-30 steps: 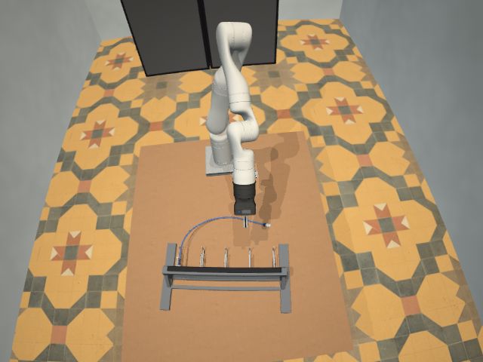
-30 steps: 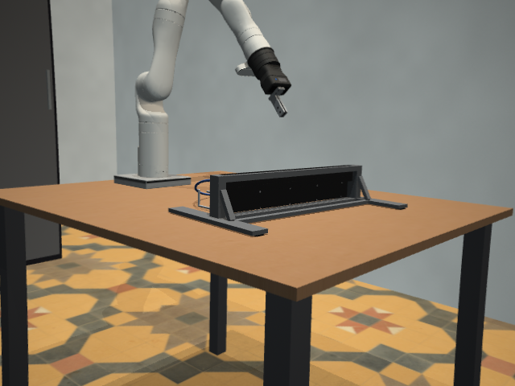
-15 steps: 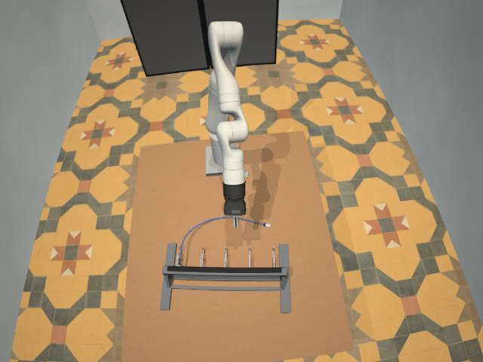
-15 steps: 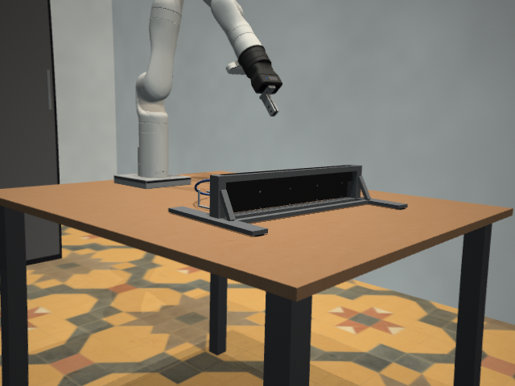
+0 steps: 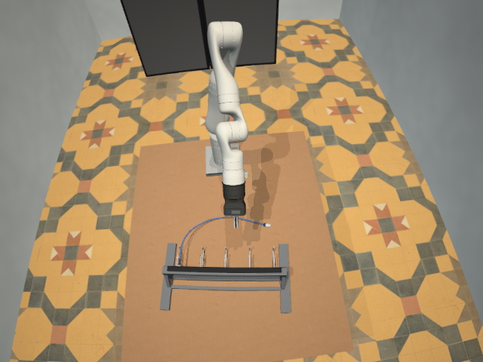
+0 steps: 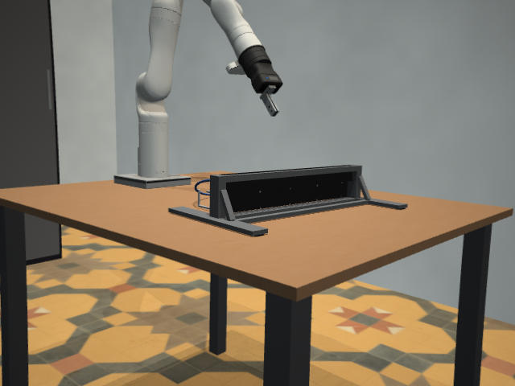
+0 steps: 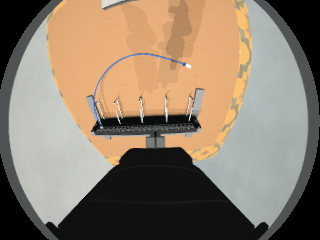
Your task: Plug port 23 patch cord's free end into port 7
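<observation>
As one gripper (image 5: 235,222) (image 6: 275,113) (image 7: 155,137) hangs shut, one blue cord (image 5: 198,225) (image 6: 195,186) (image 7: 111,66), one rack (image 5: 285,299) (image 6: 286,170) (image 7: 199,100).

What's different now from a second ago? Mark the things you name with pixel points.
The white jointed arm (image 5: 227,87) (image 6: 160,50) has swung its closed metal two-finger gripper (image 5: 235,226) (image 6: 273,113) (image 7: 155,137) leftward in the top view, away from the blue cord's white free plug (image 5: 265,225) (image 7: 188,66). Nothing was grabbed or released. The thin blue cord (image 5: 224,217) (image 6: 196,185) (image 7: 142,54) and long grey metal rack (image 5: 285,299) (image 6: 286,171) (image 7: 199,97) look unmoved.
</observation>
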`<state>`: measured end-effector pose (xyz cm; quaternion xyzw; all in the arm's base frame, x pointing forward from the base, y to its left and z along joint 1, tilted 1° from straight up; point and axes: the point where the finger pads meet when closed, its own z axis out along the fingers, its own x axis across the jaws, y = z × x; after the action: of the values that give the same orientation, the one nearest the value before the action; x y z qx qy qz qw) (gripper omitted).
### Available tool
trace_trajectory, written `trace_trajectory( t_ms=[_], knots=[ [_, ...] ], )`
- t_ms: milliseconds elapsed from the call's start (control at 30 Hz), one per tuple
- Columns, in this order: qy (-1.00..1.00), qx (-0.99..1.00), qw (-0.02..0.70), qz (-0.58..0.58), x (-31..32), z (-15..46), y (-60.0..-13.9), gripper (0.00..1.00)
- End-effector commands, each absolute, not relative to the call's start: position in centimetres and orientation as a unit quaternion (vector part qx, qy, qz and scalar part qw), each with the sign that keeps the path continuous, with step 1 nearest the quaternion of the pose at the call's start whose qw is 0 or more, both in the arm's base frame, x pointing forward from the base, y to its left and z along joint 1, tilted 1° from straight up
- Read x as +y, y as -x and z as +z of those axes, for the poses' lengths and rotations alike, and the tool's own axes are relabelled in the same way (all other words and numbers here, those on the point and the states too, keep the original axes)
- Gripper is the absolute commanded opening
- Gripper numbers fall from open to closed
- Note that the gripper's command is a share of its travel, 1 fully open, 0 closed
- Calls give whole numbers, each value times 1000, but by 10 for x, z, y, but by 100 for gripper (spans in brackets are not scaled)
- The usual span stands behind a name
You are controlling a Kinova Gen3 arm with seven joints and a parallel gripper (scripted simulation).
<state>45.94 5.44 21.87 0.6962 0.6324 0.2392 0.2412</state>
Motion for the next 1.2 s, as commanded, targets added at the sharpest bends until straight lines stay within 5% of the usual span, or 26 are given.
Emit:
trace_trajectory(
  t_ms=[0,1167],
  knots=[
    [-692,636,245,239,52,218,-462,0],
    [-691,636,246,239,50,163,-509,0]
  ],
)
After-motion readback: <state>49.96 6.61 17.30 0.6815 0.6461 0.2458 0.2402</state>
